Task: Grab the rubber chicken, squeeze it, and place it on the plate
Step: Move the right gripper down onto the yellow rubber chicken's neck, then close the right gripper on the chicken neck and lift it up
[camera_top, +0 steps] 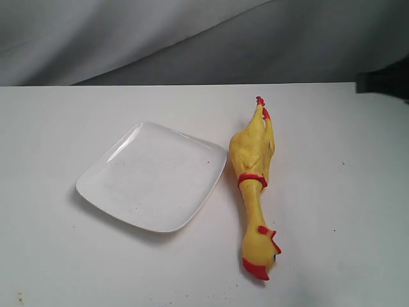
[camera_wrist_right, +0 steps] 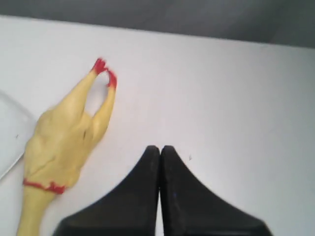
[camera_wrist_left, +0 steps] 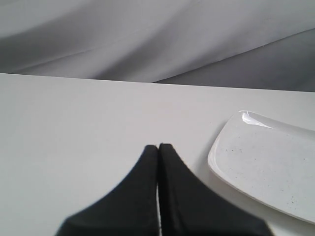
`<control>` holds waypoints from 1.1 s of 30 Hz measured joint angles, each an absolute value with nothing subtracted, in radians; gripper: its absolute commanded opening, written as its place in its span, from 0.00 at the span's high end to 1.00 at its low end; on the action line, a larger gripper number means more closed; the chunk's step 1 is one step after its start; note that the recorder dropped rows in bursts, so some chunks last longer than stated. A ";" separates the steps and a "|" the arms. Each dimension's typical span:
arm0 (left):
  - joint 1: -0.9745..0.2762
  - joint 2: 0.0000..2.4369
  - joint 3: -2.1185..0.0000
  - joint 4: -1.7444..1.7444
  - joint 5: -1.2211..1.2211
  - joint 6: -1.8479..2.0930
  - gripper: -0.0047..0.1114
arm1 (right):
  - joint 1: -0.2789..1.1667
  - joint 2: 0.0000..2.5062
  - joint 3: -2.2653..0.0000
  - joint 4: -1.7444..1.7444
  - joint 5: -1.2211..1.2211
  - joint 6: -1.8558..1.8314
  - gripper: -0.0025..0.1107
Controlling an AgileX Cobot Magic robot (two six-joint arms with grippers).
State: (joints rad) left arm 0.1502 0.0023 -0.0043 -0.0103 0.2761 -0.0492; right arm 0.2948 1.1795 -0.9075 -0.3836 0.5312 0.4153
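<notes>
The rubber chicken (camera_top: 255, 179) lies flat on the white table, red feet toward the far edge, head with red beak toward the front. Just left of it rests the white plate (camera_top: 153, 176), with nothing on it. Only my right gripper shows in the exterior view. In the right wrist view my right gripper (camera_wrist_right: 160, 147) is shut and empty, above bare table beside the chicken's body (camera_wrist_right: 61, 140). In the left wrist view my left gripper (camera_wrist_left: 158, 146) is shut and empty, with the plate's rim (camera_wrist_left: 216, 152) off to one side, apart from it.
A grey cloth backdrop (camera_top: 192, 38) hangs behind the table's far edge. My right gripper (camera_top: 383, 83) pokes in at the right edge of the exterior view. Bare tabletop lies right of the chicken and left of the plate.
</notes>
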 measured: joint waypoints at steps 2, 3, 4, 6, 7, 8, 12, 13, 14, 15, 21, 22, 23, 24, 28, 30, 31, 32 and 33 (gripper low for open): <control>0.150 0.002 -0.004 -0.010 0.276 -0.049 0.96 | 0.343 1.251 -0.938 -0.301 0.573 0.329 0.98; 0.150 0.002 -0.004 -0.010 0.276 -0.049 0.96 | 0.369 1.275 -0.942 -0.267 0.575 0.295 0.98; 0.150 0.002 -0.004 -0.010 0.276 -0.049 0.96 | 0.396 1.308 -0.947 -0.219 0.576 0.249 0.98; 0.150 0.002 -0.004 -0.010 0.276 -0.049 0.96 | 0.443 1.350 -0.948 -0.178 0.576 0.209 0.98; 0.150 0.002 -0.004 -0.010 0.276 -0.049 0.96 | 0.471 1.379 -0.948 -0.164 0.576 0.195 0.98; 0.150 0.002 -0.004 -0.010 0.276 -0.049 0.96 | 0.487 1.399 -0.948 -0.158 0.576 0.187 0.97; 0.150 0.002 -0.004 -0.010 0.276 -0.049 0.96 | 0.529 1.491 -0.948 -0.141 0.572 0.174 0.77; 0.150 0.002 -0.004 -0.010 0.276 -0.049 0.96 | 0.532 1.515 -0.948 -0.132 0.570 0.174 0.71; 0.150 0.002 -0.004 -0.010 0.276 -0.049 0.96 | 0.535 1.539 -0.948 -0.122 0.570 0.174 0.64; 0.150 0.002 -0.004 -0.010 0.276 -0.049 0.96 | 0.534 1.562 -0.949 -0.108 0.568 0.174 0.58; 0.150 0.002 -0.004 -0.010 0.276 -0.049 0.96 | 0.534 1.681 -0.949 -0.029 0.537 0.154 0.49; 0.150 0.002 -0.004 -0.010 0.276 -0.049 0.96 | 0.534 1.698 -0.949 -0.022 0.528 0.148 0.49; 0.150 0.002 -0.004 -0.010 0.276 -0.049 0.96 | 0.534 1.713 -0.949 -0.015 0.520 0.144 0.49; 0.150 0.002 -0.004 -0.010 0.276 -0.049 0.96 | 0.534 1.726 -0.949 -0.010 0.509 0.143 0.49; 0.150 0.002 -0.004 -0.010 0.276 -0.049 0.96 | 0.534 1.771 -0.949 0.000 0.460 0.136 0.49; 0.150 0.002 -0.004 -0.010 0.276 -0.049 0.96 | 0.534 1.790 -0.949 0.005 0.434 0.134 0.49; 0.150 0.002 -0.004 -0.010 0.276 -0.049 0.96 | 0.534 1.799 -0.949 0.010 0.421 0.134 0.49; 0.150 0.002 -0.004 -0.010 0.276 -0.049 0.96 | 0.534 1.808 -0.949 0.016 0.409 0.134 0.49; 0.150 0.002 -0.004 -0.010 0.276 -0.049 0.96 | 0.534 1.817 -0.949 0.022 0.400 0.134 0.49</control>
State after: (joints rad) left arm 0.1502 0.0023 -0.0043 -0.0103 0.2761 -0.0492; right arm 0.5339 1.8172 -0.9488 0.0217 0.4004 0.1336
